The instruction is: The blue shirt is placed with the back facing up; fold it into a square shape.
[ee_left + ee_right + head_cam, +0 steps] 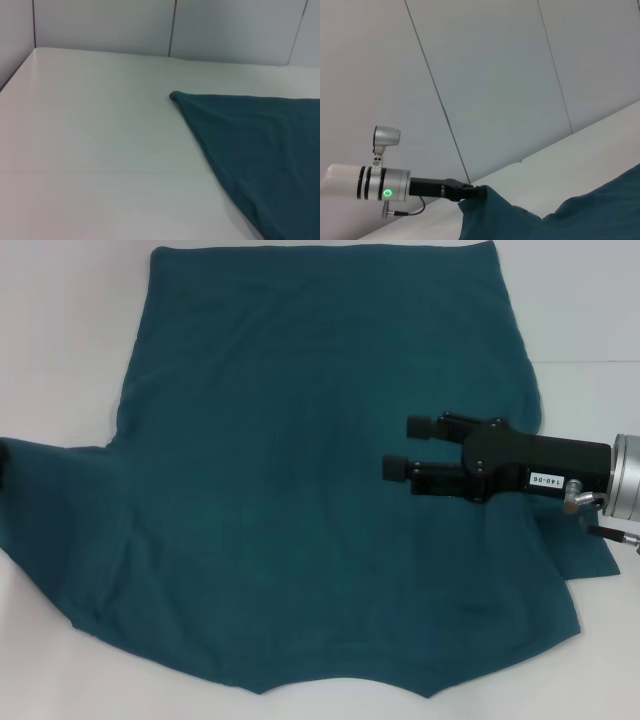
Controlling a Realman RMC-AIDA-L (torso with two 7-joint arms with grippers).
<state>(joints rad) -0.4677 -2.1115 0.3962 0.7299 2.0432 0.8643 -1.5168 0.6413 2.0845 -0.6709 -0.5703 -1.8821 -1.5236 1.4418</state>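
Note:
The blue shirt (300, 500) lies spread flat on the white table (60, 330), hem at the far side and collar edge nearest me. My right gripper (405, 447) hovers over the shirt's right half, pointing left, open with nothing between its fingers. My left gripper (3, 462) barely shows at the left edge, at the tip of the left sleeve. In the right wrist view the left gripper (470, 192) is shut on the sleeve fabric (490, 205), which rises to it in a peak. One flat shirt corner (176, 96) shows in the left wrist view.
White table (90, 150) extends well beyond the shirt on the left and far sides. Grey panelled walls (100, 25) stand behind the table's far edge. The right sleeve (590, 560) lies partly under the right arm.

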